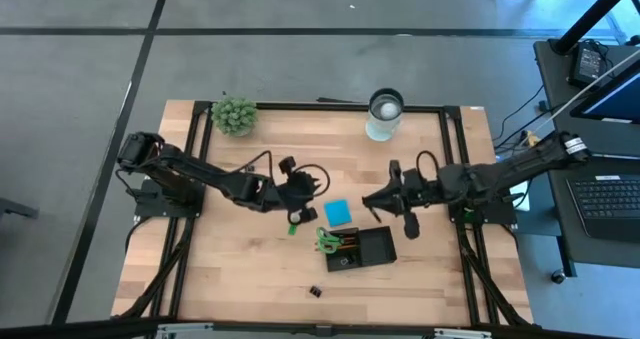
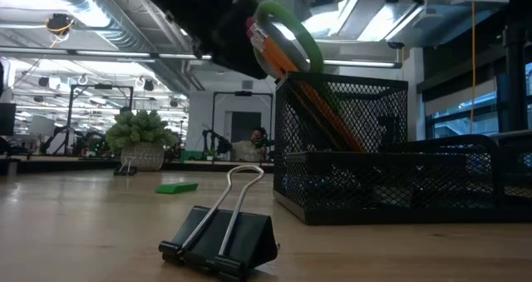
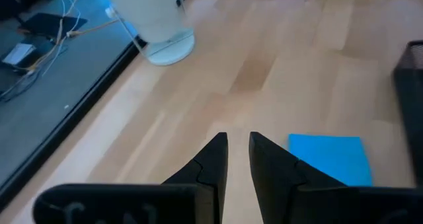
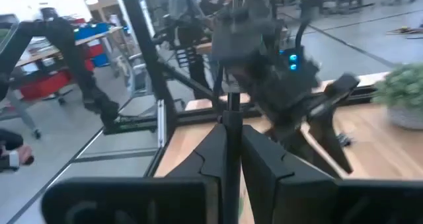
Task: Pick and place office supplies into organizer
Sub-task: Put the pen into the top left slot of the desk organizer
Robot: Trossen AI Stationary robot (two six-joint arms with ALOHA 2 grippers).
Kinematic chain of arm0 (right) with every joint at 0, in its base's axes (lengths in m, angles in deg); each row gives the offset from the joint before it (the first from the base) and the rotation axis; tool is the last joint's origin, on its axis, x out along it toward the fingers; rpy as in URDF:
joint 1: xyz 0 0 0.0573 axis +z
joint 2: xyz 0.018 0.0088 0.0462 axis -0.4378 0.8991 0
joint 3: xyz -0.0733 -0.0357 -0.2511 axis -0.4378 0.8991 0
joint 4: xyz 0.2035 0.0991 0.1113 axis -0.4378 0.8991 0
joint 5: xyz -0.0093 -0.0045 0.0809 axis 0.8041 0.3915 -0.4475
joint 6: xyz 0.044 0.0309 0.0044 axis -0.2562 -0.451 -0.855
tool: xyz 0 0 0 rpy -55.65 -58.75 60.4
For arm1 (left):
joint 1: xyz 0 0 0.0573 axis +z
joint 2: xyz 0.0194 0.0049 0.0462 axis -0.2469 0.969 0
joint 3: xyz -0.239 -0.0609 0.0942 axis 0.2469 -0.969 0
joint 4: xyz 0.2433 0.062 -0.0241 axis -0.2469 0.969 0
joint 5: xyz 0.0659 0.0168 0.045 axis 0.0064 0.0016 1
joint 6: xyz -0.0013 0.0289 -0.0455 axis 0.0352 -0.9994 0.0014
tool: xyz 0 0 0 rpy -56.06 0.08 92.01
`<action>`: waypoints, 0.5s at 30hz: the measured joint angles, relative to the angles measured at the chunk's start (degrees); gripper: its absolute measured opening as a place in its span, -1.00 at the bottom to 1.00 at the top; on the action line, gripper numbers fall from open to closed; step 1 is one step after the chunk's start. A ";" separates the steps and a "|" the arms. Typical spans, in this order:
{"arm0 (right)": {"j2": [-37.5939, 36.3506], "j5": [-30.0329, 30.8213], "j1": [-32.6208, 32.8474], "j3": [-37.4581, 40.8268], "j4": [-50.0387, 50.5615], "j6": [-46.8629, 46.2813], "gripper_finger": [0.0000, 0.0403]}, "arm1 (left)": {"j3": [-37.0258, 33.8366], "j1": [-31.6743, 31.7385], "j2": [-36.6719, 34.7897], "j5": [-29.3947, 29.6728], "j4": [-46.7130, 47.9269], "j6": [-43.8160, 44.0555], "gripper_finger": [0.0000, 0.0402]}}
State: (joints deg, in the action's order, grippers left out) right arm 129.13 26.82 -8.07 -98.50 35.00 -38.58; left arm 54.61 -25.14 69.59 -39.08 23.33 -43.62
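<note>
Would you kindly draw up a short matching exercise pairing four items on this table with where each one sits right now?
Items:
1. scissors
2. blue note pad
3. binder clip
4. small green block

Places:
A. alone on the wood near the table's front edge
B. flat on the table just behind the organizer
C. standing in the organizer's left end beside the pencils
D. on the table under the left gripper

Pairs: 1-C, 2-B, 3-A, 4-D
</note>
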 joint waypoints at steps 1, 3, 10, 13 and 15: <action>0.66 -0.26 0.13 1.33 -2.13 0.09 -0.80 | 0.00 -0.70 0.00 0.37 -0.12 0.87 -0.71; 1.97 -0.43 0.15 3.14 -4.91 -1.40 -0.80 | 0.00 -1.98 0.00 1.11 -0.06 3.18 -0.71; 10.91 -1.38 0.48 0.12 -9.25 0.16 -0.80 | 0.00 -5.32 0.00 3.88 -0.49 7.60 -0.71; 15.39 -3.82 1.19 -3.16 -9.59 3.97 -0.80 | 0.00 -6.07 0.00 3.88 -0.28 7.62 -0.71; 17.92 -4.75 1.51 -4.63 -9.51 6.03 -0.80 | 0.00 -6.46 0.00 3.88 0.07 7.57 -0.71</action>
State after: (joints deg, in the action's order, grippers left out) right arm 147.05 22.07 -6.57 -103.13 25.50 -32.55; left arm 54.61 -31.60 69.59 -35.20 23.40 -36.05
